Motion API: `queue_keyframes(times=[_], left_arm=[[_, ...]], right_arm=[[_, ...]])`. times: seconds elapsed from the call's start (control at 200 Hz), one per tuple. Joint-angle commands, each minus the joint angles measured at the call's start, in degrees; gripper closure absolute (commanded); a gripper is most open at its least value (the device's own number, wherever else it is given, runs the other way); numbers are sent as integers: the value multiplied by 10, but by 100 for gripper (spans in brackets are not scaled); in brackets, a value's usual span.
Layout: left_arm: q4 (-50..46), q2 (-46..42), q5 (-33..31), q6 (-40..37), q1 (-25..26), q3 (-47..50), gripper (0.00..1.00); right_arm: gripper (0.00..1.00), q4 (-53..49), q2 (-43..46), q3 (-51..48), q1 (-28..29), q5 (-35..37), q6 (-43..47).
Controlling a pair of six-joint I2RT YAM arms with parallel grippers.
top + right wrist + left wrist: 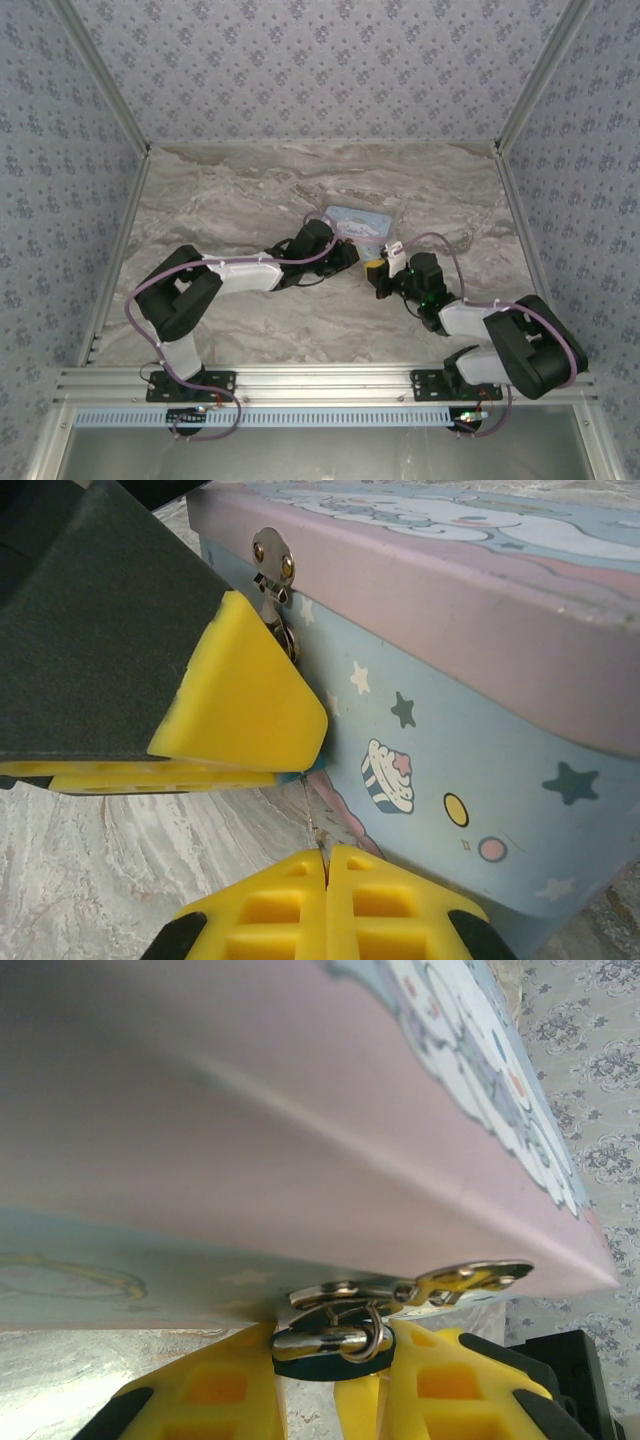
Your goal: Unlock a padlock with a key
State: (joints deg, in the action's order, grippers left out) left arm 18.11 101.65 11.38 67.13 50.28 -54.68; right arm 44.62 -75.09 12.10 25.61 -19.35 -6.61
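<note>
Left gripper (333, 1338) fingers narrow, pinching padlock (320, 1358) from both sides. Shackle hangs through hasp (400, 1288) on tin (300, 1130) front. Right gripper (325, 865) fingers pressed together on key (310, 815), a thin sliver reaching up to padlock's teal edge under left finger

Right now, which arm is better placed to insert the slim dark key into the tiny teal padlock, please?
Right: the right gripper pinches the slim dark key just below the tiny teal padlock, which the left gripper clamps.
</note>
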Motion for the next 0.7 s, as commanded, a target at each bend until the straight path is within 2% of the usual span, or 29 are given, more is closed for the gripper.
queue_keyframes(times=[0.0,0.695], left_arm=[[23,-27,10,-4,1,2,80],[27,-26,10,-2,1,4,80]], right_arm=[[100,-13,15,-7,-4,-2,0],[100,-12,1,1,-2,-27,1]])
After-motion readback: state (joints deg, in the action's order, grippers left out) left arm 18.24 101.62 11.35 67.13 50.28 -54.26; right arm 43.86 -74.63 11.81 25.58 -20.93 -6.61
